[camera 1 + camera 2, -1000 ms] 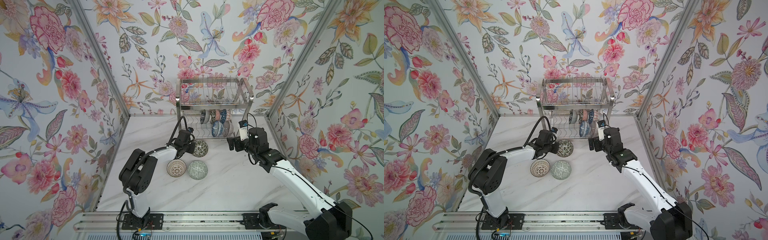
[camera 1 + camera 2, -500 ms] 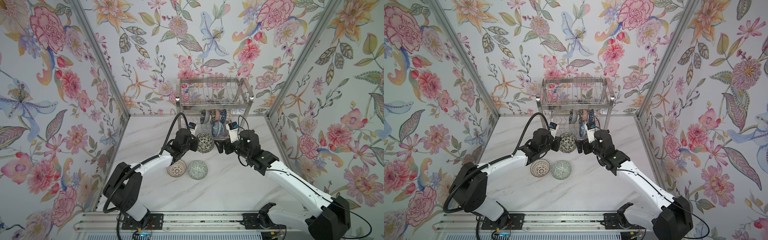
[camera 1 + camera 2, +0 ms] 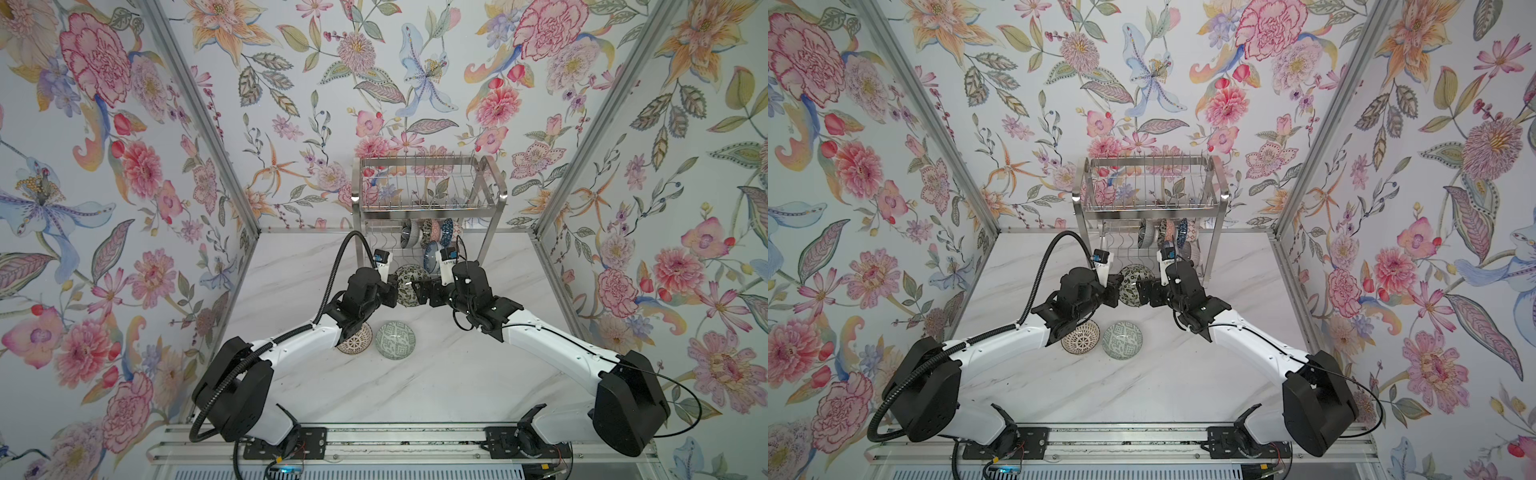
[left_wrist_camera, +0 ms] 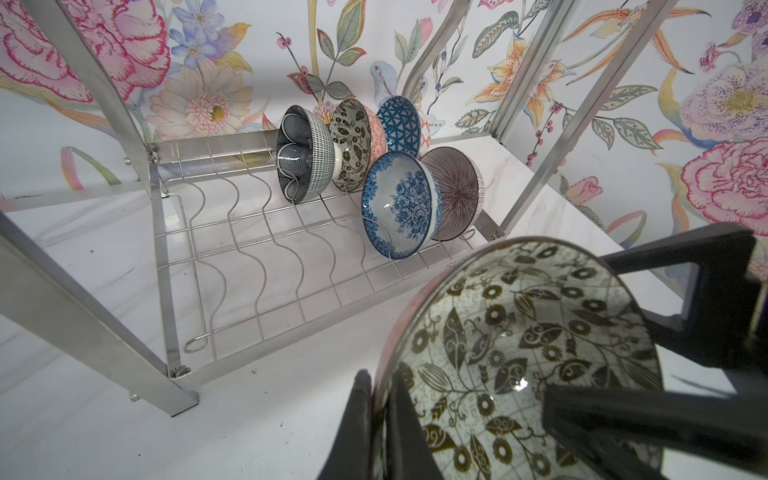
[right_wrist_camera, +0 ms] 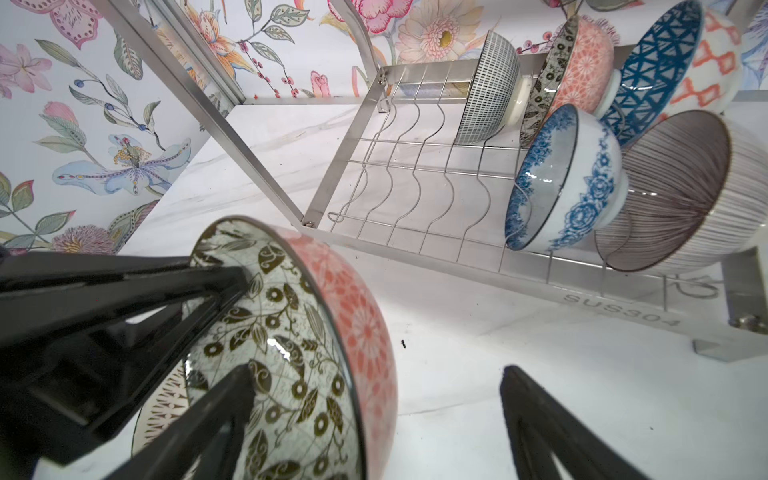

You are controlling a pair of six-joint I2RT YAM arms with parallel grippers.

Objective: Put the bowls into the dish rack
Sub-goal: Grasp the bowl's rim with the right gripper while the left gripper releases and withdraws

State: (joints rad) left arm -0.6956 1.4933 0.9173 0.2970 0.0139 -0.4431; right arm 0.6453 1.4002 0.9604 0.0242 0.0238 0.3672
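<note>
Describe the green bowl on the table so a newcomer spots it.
From the dish rack at the back wall, come forward onto the marble table. Two bowls sit there side by side: the green bowl has a geometric print, unlike the brown lattice bowl beside it.

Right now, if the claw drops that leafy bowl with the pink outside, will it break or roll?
It might chip: the leaf-pattern bowl looks like glazed ceramic, held on edge above the hard marble tabletop. It is probably slippery, since the glaze shines and the left gripper pinches only its rim. Being round, it would likely roll or wobble.
</note>
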